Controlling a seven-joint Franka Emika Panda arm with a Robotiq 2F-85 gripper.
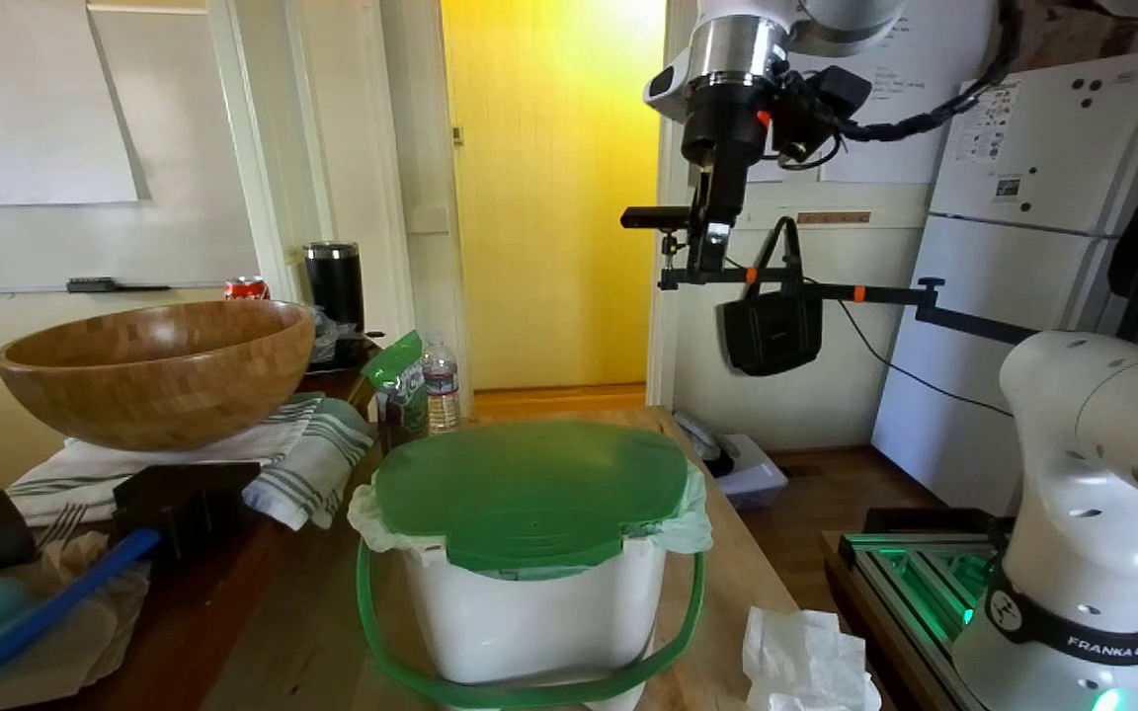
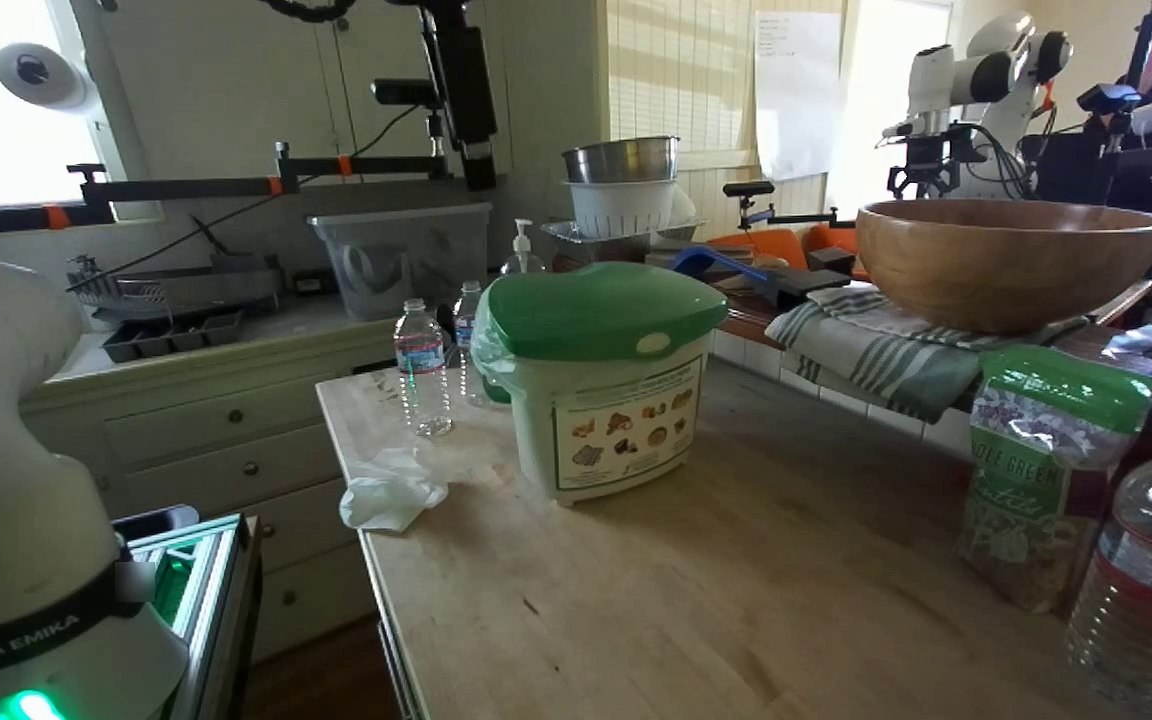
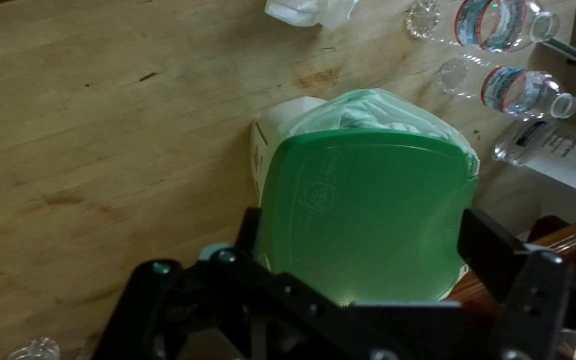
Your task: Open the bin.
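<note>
While the fingers [image 3: 489, 247] are held apart with nothing gripped, the bin [image 2: 601, 390] is set on the bench [image 2: 736, 570], its green lid [image 2: 601, 312] closed; the whole opening is judged left to be done.

The white arm [image 1: 1063, 464] rises from its base [image 1: 1033, 662] and runs partly out of view; the wrist [image 1: 732, 47] is turned downward; below it hangs the black gripper [image 3: 363, 225], its fingers [image 3: 252, 225] spread wide apart in the wrist view; in both exterior views that gap is hard to judge.
</note>
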